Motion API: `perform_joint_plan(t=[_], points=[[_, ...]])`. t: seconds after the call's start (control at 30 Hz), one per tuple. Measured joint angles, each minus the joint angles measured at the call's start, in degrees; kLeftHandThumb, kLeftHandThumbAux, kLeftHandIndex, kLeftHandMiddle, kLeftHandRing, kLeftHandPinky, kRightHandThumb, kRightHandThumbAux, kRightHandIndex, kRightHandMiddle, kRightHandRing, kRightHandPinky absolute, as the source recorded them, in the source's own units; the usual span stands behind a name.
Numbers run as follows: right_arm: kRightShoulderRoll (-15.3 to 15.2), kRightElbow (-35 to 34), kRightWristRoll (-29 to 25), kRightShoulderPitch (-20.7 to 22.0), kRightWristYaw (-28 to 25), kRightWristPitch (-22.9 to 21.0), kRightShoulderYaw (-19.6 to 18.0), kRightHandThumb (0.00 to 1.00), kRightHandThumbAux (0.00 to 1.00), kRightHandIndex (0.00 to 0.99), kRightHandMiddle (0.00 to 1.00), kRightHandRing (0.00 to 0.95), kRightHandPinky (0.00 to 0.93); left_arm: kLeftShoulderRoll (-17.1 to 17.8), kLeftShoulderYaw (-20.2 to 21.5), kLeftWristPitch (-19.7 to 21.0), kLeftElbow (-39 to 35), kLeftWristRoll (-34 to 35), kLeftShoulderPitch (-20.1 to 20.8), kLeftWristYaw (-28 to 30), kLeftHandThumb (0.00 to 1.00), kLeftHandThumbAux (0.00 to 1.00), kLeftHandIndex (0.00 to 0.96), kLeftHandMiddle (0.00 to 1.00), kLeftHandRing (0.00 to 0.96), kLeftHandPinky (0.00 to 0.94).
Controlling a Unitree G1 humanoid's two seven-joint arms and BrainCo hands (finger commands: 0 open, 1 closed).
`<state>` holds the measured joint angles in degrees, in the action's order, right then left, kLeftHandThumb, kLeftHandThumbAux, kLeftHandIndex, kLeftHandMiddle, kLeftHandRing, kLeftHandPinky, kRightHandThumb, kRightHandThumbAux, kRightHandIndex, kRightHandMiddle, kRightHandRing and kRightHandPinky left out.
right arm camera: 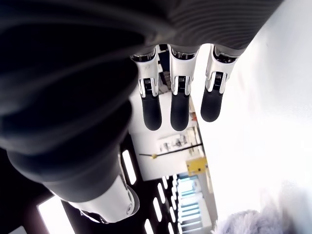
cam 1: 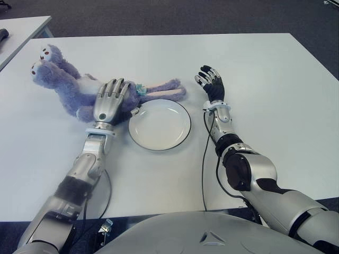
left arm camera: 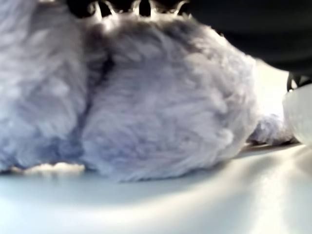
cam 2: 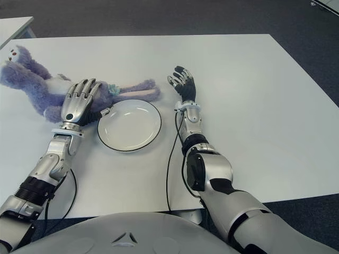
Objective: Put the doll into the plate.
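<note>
A fluffy purple doll [cam 1: 63,87] lies on its side on the white table [cam 1: 265,79], feet at the far left and long ears stretched past the plate's far rim. The white plate [cam 1: 159,124] sits empty just right of the doll's body. My left hand [cam 1: 111,98] lies over the doll's middle, fingers spread across the fur and not closed round it. The left wrist view is filled with fur [left arm camera: 161,97], with the plate's edge [left arm camera: 298,114] beside it. My right hand [cam 1: 210,79] shows to the right of the plate, palm up, fingers [right arm camera: 179,109] relaxed and holding nothing.
A second white table [cam 1: 21,29] stands at the far left with a dark object [cam 1: 2,34] on it. Dark floor surrounds both tables. A black cable [cam 1: 204,159] runs along my right forearm to the table's near edge.
</note>
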<state>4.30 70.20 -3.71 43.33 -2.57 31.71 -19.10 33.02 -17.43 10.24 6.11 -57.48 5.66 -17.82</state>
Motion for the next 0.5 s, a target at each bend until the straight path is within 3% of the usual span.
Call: perform_joint_plan(t=[0.5], points=[[0.0, 0.0, 0.0, 0.0, -0.3, 0.0, -0.3, 0.355, 0.890, 0.217, 0.199, 0.186, 0.186, 3.0, -1.2, -0.1, 1.1, -1.7, 2.5, 3.0, 0.247, 0.213, 0.000, 0.000, 0.000, 0.000]])
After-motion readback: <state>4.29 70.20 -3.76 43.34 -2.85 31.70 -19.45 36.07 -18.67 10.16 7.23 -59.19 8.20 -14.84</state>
